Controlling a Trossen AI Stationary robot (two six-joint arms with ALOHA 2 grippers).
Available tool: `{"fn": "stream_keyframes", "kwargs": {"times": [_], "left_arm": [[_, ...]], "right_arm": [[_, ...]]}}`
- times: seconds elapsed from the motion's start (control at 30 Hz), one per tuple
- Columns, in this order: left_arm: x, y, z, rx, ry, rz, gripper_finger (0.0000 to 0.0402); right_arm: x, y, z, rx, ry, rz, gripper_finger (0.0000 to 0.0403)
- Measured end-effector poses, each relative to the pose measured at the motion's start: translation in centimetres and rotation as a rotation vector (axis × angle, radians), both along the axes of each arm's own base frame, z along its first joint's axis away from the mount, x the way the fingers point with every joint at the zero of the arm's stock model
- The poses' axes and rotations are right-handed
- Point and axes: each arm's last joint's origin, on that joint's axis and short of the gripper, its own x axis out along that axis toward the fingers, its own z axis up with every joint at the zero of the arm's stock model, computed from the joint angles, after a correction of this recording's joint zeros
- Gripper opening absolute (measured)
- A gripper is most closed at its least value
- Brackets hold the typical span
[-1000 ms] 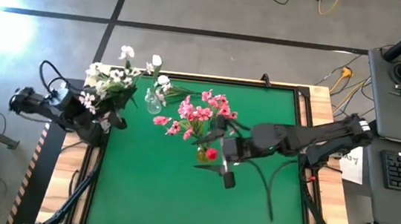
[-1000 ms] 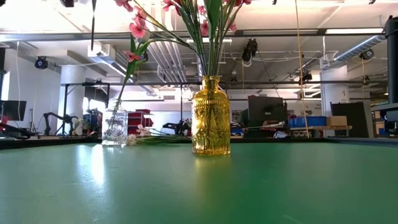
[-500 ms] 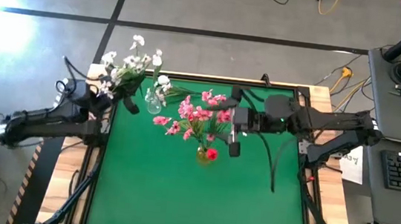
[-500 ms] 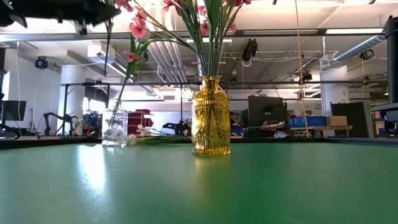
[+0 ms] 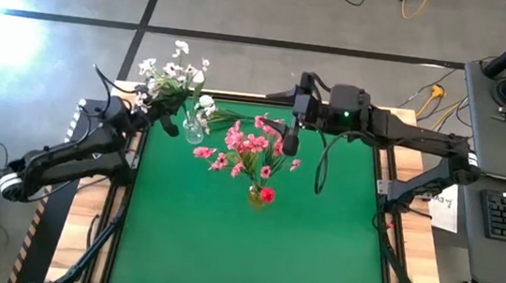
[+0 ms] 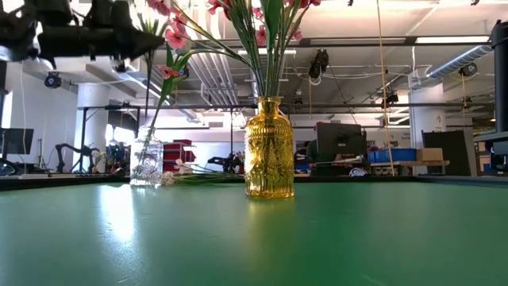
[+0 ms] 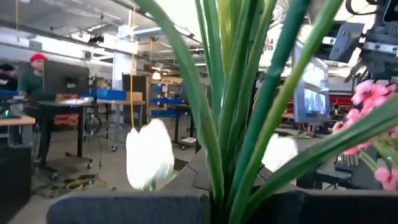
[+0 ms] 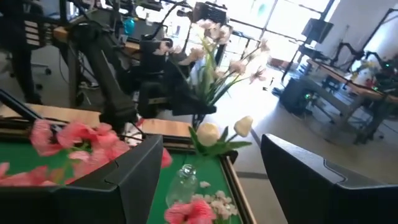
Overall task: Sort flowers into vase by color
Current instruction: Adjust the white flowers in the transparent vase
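High view: left gripper (image 5: 155, 111) sits at the far left corner of the green surface (image 5: 224, 242), arm stretched diagonally from off the left edge, jaws clamped on a white blossom spray (image 5: 168, 71) just beside the clear vase (image 5: 194, 132). White tulips (image 5: 204, 103) stand in that clear vase. Right gripper (image 5: 290, 127) hangs past the yellow vase (image 5: 257, 197) on its far side, arm reaching in horizontally from the right, jaws spread wide, nothing in them. Pink blossom sprays (image 5: 251, 143) and a red tulip (image 5: 267, 195) are in the yellow vase. Low view: yellow vase (image 6: 268, 148) central with stems upright; clear vase (image 6: 146, 162) left of it, farther back; a dark arm (image 6: 71, 36) crosses above the clear vase. Left wrist: green stems (image 7: 245, 106) pinched between its fingers (image 7: 124, 209), white tulip (image 7: 150, 154) behind. Right wrist: wide-apart fingers (image 8: 314, 180) frame the clear vase (image 8: 181, 184), tulips and the other arm holding the spray (image 8: 214, 46).
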Motion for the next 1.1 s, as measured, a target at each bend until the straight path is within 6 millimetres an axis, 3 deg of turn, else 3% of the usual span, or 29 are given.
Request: {"fn": "stream_keyframes", "kwargs": {"times": [0.17,0.43,0.87,1.1], "left_arm": [[-0.4,-0.3,-1.0,0.037,-0.068,-0.007,0.0001],[-0.3,-0.2,-2.5,0.074,0.012,0.024,0.0001],[0.2,0.2,-2.6,0.1,0.006,0.039,0.0001],[0.2,0.4,-2.9,0.079,-0.006,0.059,0.0001]], "right_arm": [[-0.1,-0.7,-0.3,0.014,0.025,-0.022,0.0263],[-0.2,-0.7,-0.6,0.019,0.059,-0.022,0.0267],[-0.3,-0.7,-1.0,-0.004,0.106,-0.021,0.026],[-0.7,-2.8,-0.8,-0.007,0.103,-0.089,0.0256]]}}
